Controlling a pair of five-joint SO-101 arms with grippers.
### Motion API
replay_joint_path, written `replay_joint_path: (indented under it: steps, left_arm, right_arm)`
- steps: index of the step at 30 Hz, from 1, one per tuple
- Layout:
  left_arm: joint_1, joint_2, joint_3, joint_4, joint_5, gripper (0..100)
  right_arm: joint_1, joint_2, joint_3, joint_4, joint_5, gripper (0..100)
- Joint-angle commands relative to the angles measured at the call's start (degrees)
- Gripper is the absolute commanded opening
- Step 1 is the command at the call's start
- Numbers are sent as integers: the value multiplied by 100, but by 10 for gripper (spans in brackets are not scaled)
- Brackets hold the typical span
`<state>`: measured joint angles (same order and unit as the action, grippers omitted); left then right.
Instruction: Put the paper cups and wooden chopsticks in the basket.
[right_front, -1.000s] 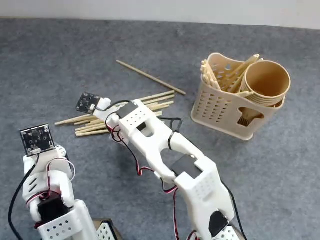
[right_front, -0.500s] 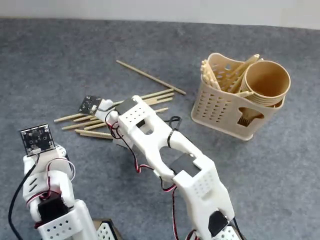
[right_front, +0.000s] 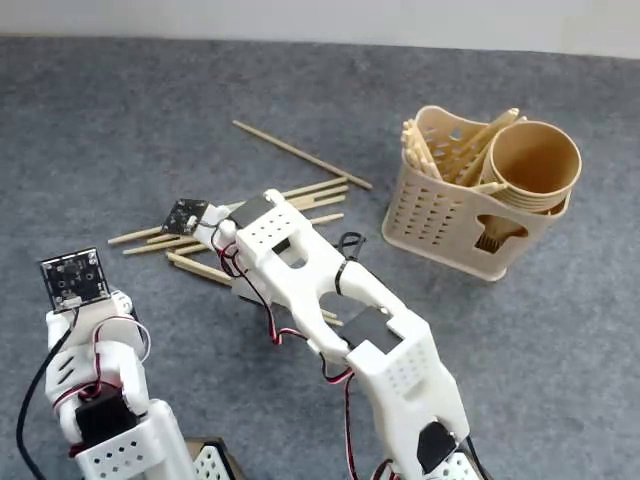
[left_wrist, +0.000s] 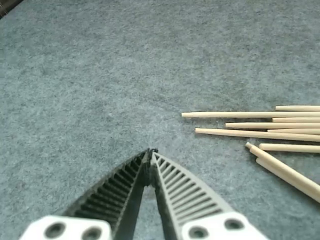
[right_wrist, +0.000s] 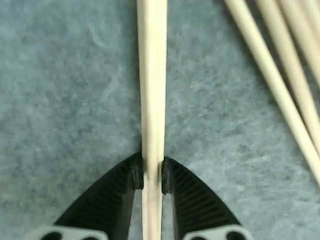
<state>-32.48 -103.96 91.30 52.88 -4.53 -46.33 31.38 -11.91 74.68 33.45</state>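
My right gripper (right_wrist: 152, 175) is shut on a pair of wooden chopsticks (right_wrist: 152, 75), which run straight out between its fingers. From above, that pair (right_front: 195, 268) lies slanted under the right arm (right_front: 300, 270), close to the carpet. More loose chopsticks (right_front: 315, 192) lie fanned beside it, and a single one (right_front: 300, 155) lies farther back. The beige basket (right_front: 450, 225) at the right holds stacked paper cups (right_front: 535, 160) and several chopsticks (right_front: 425, 150). My left gripper (left_wrist: 150, 151) is shut on nothing, over bare carpet short of the chopstick tips (left_wrist: 240, 120).
Grey carpet (right_front: 120, 110) covers the table, with open room at the back left and in front of the basket. The left arm (right_front: 100, 360) stands at the near left corner. The right arm's cables (right_front: 345, 245) loop above the chopstick pile.
The right gripper has swung a pair of chopsticks out of the pile so it now slants towards the front; the other sticks were nudged. The left arm has kept still.
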Motion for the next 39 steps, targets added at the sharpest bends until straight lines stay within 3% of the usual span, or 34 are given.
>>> replay_joint_path:
  steps: [1,12,25,31,39]
  left_arm:
    - [-31,-13,-40,-97,-26,11]
    - [-31,-13,-40,-97,-26,11]
    - [-22,-13,-31,-105,-26,11]
    - [-22,-13,-31,-105,-26,11]
    - [-13,-13,-31,-105,-26,11]
  right_arm:
    - [-4,-620,-295,180,9,5]
    - [4,-2703,884,136,-88,5]
    - [514,-4857,2316,-2202,-1354,5]
    - [620,-5262,2800,-3424,-1653,5]
    - [716,-5349,2703,-4101,-1820,5]
